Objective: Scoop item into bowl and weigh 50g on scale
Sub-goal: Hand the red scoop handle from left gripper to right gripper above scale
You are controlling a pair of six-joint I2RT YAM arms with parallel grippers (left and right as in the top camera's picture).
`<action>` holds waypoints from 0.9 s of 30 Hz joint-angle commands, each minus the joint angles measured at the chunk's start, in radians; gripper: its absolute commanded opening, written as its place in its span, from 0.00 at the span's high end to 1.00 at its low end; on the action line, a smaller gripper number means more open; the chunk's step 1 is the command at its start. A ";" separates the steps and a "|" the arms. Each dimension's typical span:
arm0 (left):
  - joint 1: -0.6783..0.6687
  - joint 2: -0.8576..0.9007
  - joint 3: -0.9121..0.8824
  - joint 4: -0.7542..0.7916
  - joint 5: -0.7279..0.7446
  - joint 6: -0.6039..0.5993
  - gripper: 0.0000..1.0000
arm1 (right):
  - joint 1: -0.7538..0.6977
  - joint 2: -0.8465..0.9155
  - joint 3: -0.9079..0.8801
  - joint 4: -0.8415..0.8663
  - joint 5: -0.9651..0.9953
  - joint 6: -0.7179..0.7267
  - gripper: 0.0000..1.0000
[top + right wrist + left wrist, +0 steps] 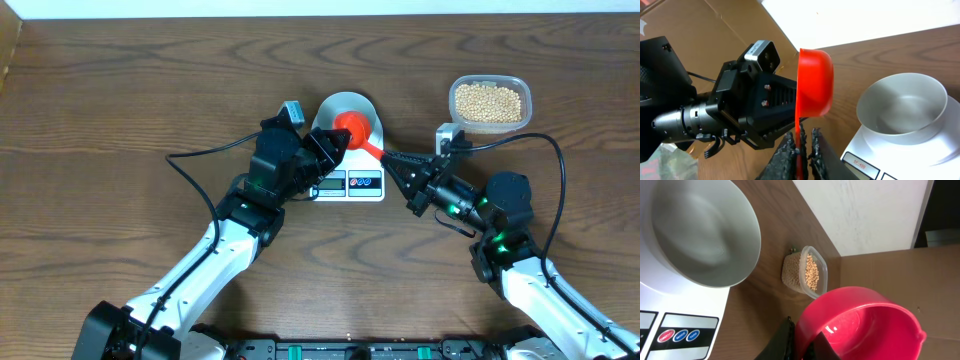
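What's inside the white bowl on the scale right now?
Nothing: the bowl looks empty in both wrist views. Overhead, the red scoop covers part of its inside, so that patch can't be checked from above.

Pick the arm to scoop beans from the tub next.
Right. The right gripper holds the red scoop by its handle, and the tub of beans sits on that arm's side. The left gripper only pinches the cup's rim, over by the bowl.
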 commanded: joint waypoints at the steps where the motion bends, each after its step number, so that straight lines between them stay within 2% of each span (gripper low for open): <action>1: -0.002 0.003 0.001 -0.006 0.017 -0.005 0.93 | 0.008 0.001 0.019 0.005 -0.005 -0.006 0.96; 5: -0.002 0.003 0.001 -0.010 0.017 -0.005 0.93 | 0.008 0.001 0.019 0.008 -0.005 -0.006 0.99; 21: -0.002 0.003 0.001 -0.010 -0.004 -0.005 0.92 | 0.006 0.001 0.019 0.008 0.004 -0.041 0.99; 22: -0.002 0.003 0.001 -0.010 -0.011 -0.005 0.87 | 0.004 0.001 0.019 0.007 0.013 -0.041 0.99; 24: -0.002 0.003 0.001 -0.010 -0.014 -0.005 0.83 | 0.000 0.001 0.019 0.005 0.023 -0.041 0.99; 25: -0.002 0.003 0.001 -0.010 -0.015 -0.005 0.76 | -0.003 0.001 0.019 0.002 0.035 -0.044 0.99; 27: -0.002 0.003 0.001 -0.010 -0.015 -0.005 0.73 | -0.004 0.001 0.019 -0.005 0.055 -0.045 0.99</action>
